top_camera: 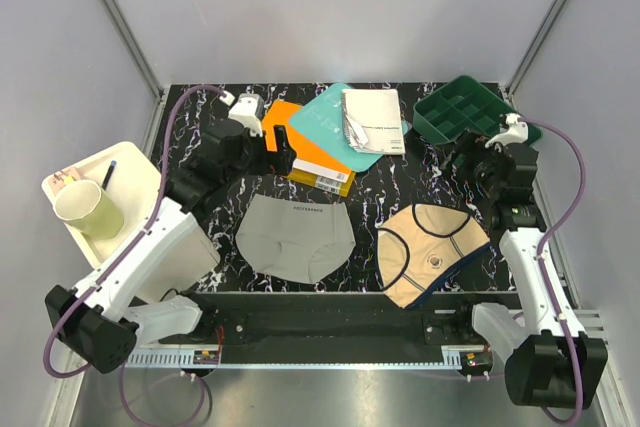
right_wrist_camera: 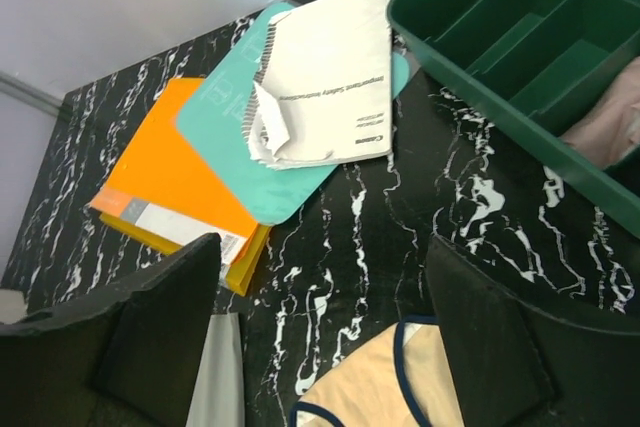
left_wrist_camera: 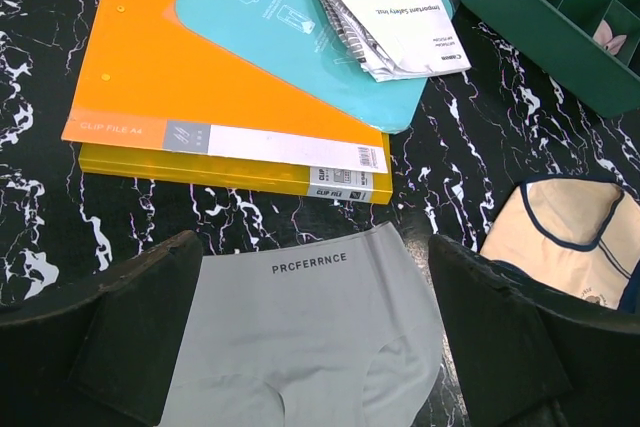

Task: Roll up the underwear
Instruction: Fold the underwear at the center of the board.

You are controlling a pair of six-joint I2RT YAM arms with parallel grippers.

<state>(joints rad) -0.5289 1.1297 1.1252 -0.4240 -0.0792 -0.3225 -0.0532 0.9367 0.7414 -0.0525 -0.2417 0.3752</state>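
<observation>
The plain light grey fabric briefs (top_camera: 296,235) lie flat and spread out by the near edge of the black marbled surface (top_camera: 200,132), left of the middle, waistband lettering facing the far edge. The beige briefs with navy edging (top_camera: 432,250) lie spread flat towards the near right corner, well apart from the grey pair.

I judge both to be light, limp and a bit slippery on this top. I would pinch the waistband at its two corners so that the cloth rolls evenly.

My left gripper (left_wrist_camera: 320,277) hovers over the grey waistband, jaws spread wide and empty. My right gripper (right_wrist_camera: 325,317) hangs above the beige pair, also apart and empty.

Behind them an orange clip file (top_camera: 305,152), a teal folder (top_camera: 325,117) and a green compartment tray (top_camera: 470,112) line the far edge.
</observation>
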